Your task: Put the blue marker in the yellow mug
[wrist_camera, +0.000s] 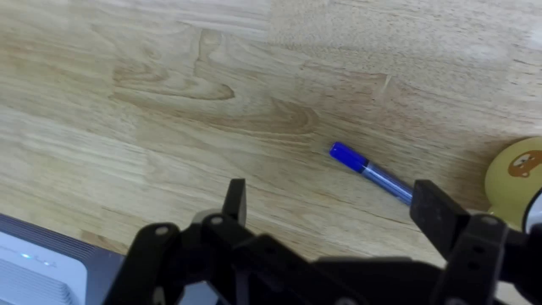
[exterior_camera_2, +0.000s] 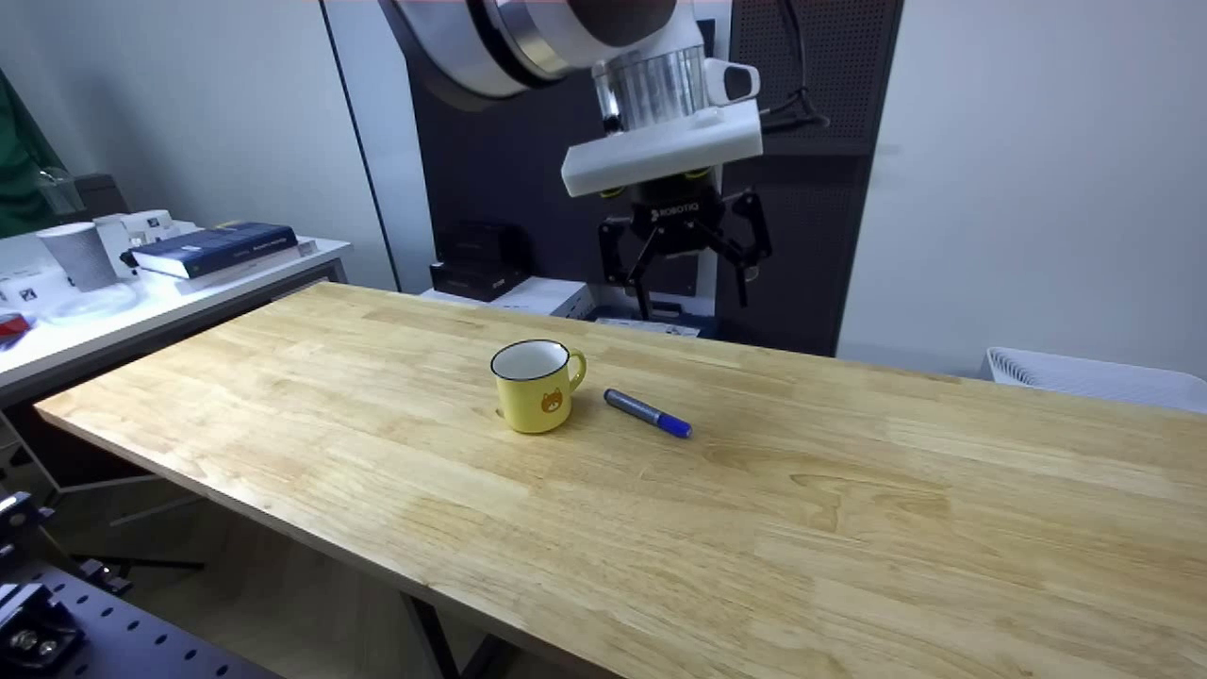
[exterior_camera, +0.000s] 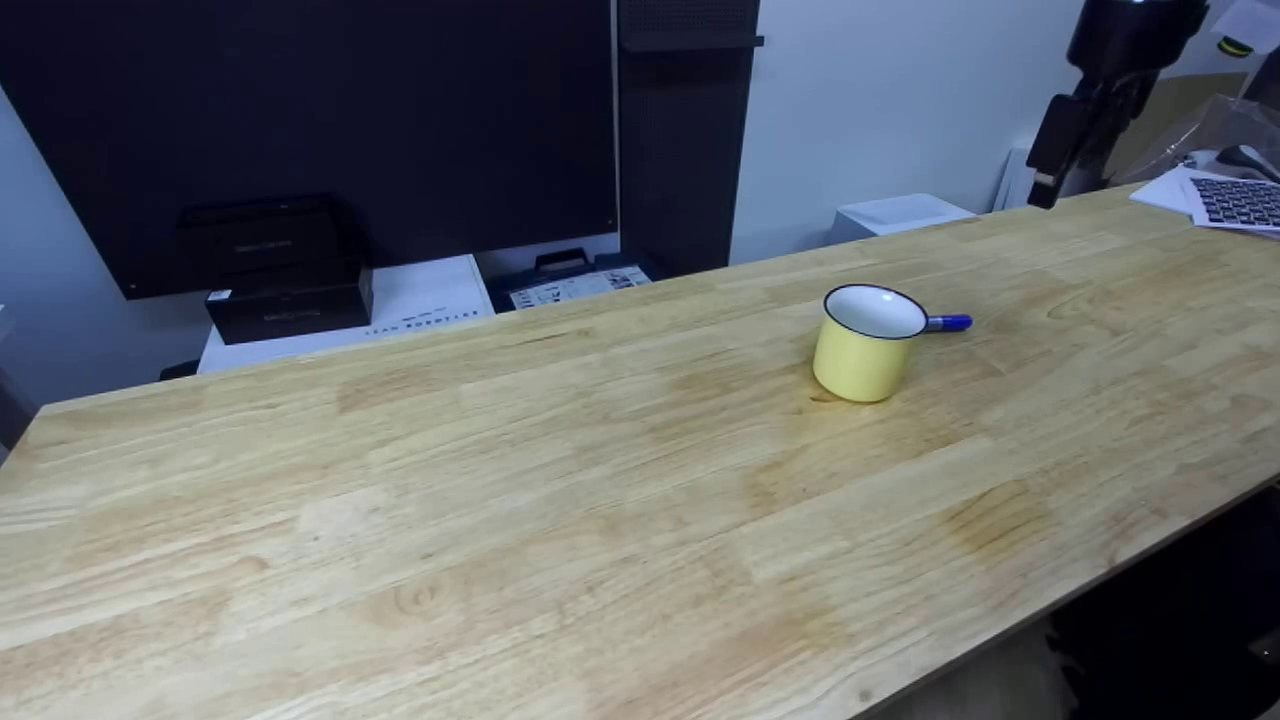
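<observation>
Your black two-fingered gripper (exterior_camera_2: 694, 306) hangs, jaws apart; the round yellow mug (exterior_camera_2: 530, 404) stands just beside the slim blue-capped marker (exterior_camera_2: 648, 413), a thick navy book (exterior_camera_2: 226, 247) well apart.

In an exterior view, the arm (exterior_camera_2: 575, 47) hangs at the upper middle, its gripper (exterior_camera_2: 694, 306) directed downward; in the wrist view, both fingers (wrist_camera: 438, 216) stand widely apart, low in the frame.
</observation>
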Available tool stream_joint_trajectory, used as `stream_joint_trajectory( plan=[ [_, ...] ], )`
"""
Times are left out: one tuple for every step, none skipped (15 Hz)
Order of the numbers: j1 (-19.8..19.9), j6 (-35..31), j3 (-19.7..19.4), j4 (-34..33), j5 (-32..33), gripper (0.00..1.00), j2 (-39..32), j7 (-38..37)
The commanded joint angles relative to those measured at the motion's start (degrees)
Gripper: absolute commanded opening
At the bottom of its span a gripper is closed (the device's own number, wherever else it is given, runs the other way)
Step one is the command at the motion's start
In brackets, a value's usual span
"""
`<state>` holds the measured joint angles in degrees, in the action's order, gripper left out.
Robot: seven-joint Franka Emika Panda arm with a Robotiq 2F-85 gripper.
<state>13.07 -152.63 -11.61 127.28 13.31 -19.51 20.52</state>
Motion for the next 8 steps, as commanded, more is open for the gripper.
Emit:
stream_joint_trajectory(
  plan=[
    [1.8, -1.9, 5.1, -1.8, -1.4, 1.00, -3.0, 9.6],
    [2.1, -2.7, 6.6, -2.2, -1.7, 1.00, -3.9, 12.0],
    [2.4, -3.8, 7.8, -2.4, -1.4, 1.00, -4.7, 14.4],
    [2.9, -4.6, 8.9, -2.7, -1.1, 1.00, -5.5, 17.0],
    [1.4, -3.4, 6.9, -0.6, -0.7, 1.00, -3.3, 12.2],
    [1.5, -4.1, 7.8, -0.9, -0.8, 1.00, -4.0, 13.8],
    [1.6, -4.3, 8.2, -1.1, -0.8, 1.00, -4.6, 14.7],
    [1.6, -4.4, 8.3, -1.3, -0.8, 1.00, -4.9, 15.3]
  ],
)
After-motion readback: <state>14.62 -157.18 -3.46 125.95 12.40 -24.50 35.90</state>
